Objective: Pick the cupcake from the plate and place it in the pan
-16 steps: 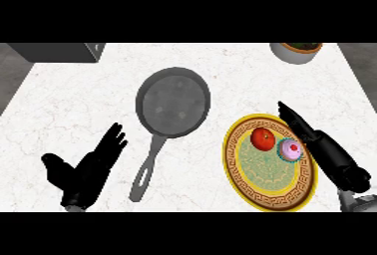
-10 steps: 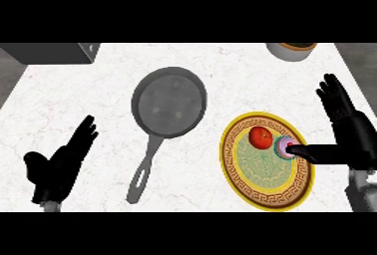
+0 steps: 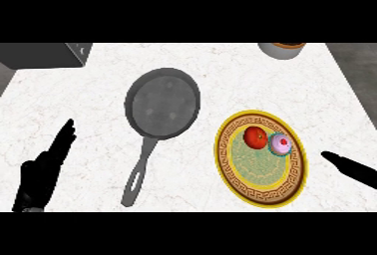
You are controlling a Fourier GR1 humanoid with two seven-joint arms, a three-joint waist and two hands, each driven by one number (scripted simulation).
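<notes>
Withdrawn from the plate [image 3: 259, 191], the right hand [image 3: 353, 169] shows straight fingers holding nothing; the cupcake [image 3: 281, 144] sits beside a tomato [image 3: 256, 137]; the left hand [image 3: 46, 172] rests open.

No text, label, brand, number or sign can be read anywhere. The plate [image 3: 259, 195] carries only a repeating key-pattern band round its yellow rim, which is ornament and not lettering. The pan [image 3: 163, 102], up and to the left of the plate, shows a bare grey surface with no marking.
</notes>
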